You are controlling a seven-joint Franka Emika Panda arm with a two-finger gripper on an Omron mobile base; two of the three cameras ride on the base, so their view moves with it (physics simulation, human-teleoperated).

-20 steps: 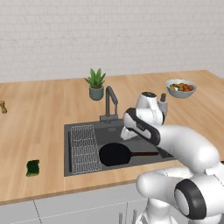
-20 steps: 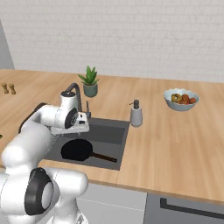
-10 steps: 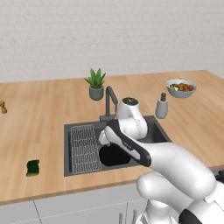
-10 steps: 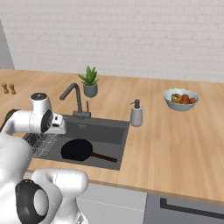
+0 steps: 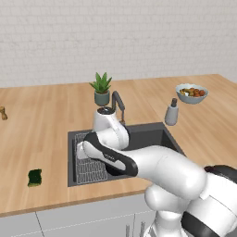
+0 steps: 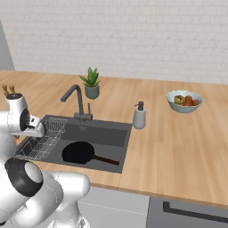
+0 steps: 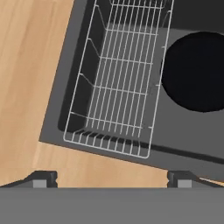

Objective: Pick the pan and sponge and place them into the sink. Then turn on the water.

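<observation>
The black pan [image 6: 78, 152] lies flat in the dark grey sink [image 6: 107, 136], its handle pointing right. In the hand view the pan [image 7: 197, 72] is at the upper right, beside the wire rack [image 7: 118, 87]. My gripper [image 7: 111, 180] is open with nothing between its fingertips [image 7: 42, 179], and it hovers over the sink's left front corner. In the left base view the gripper [image 5: 81, 152] hangs over the rack, and my arm covers most of the sink [image 5: 148, 136]. The green sponge [image 5: 34, 177] lies on the counter left of the sink. No water stream is in view at the faucet [image 6: 73, 93].
A potted plant [image 5: 102, 88] stands behind the faucet [image 5: 118, 101]. A soap dispenser [image 6: 140, 116] sits right of the sink and a fruit bowl [image 6: 184, 100] farther right. Small shakers [image 6: 9, 90] stand at the far left. Wooden counter [image 7: 26, 65] surrounds the basin.
My arm has swung left across the sink, from above the pan to above the rack at the left end. The pan stays where it lay.
</observation>
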